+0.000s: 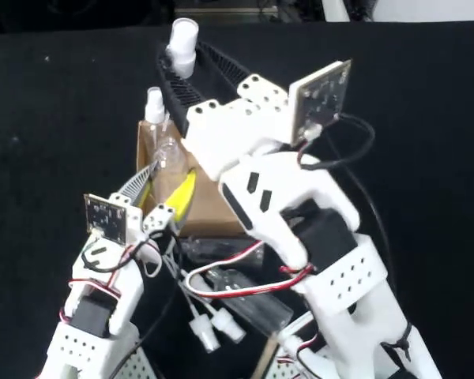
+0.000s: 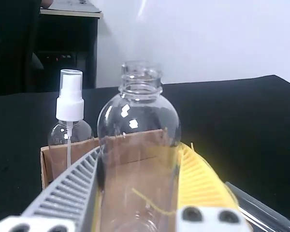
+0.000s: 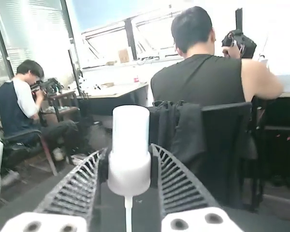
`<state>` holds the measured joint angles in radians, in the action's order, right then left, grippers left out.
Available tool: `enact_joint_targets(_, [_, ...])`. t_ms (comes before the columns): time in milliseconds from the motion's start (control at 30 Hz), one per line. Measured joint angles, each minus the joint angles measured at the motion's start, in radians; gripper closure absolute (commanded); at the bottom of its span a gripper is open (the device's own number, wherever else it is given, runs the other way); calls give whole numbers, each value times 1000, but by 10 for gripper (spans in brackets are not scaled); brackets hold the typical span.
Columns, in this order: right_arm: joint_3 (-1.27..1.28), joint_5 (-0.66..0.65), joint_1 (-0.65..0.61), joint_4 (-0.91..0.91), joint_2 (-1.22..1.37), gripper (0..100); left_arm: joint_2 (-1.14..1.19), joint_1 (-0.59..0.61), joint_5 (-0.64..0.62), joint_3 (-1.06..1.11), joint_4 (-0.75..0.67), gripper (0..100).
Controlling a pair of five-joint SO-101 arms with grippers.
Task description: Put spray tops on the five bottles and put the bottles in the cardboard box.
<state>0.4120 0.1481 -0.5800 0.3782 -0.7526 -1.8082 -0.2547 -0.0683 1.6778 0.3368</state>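
My left gripper (image 1: 171, 171), one finger grey and one yellow, is shut on a clear open-necked bottle (image 1: 167, 148) (image 2: 137, 125) held upright over the cardboard box (image 1: 213, 209). A bottle with a white spray top (image 1: 154, 106) (image 2: 70, 113) stands at the box's far corner, just behind the held bottle and inside the box wall (image 2: 53, 159). My right gripper (image 1: 183, 51) (image 3: 129, 154), with black ribbed fingers, is shut on a white spray top (image 1: 182, 43) (image 3: 129, 145), raised beyond the box and higher than the open neck.
Clear bottles (image 1: 249, 296) lie on the black table between the two arm bases, loose white spray tops (image 1: 209, 328) beside them. The right arm's white body (image 1: 300, 213) and cables hang over the box's right side.
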Motion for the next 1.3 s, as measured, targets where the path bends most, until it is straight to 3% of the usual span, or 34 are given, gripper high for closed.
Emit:
enact_joint_targets(333, [-86,-57,0,163,120,988,0,0,0,0,0,948])
enact_joint_targets(667, [-87,-57,-3,163,167,988,0,0,0,0,0,948])
enact_joint_targets(967, [-38,-57,-3,132,-54,988,0,0,0,0,0,948])
enact_joint_targets(1300, [21,-57,-3,26,43,988,0,0,0,0,0,948])
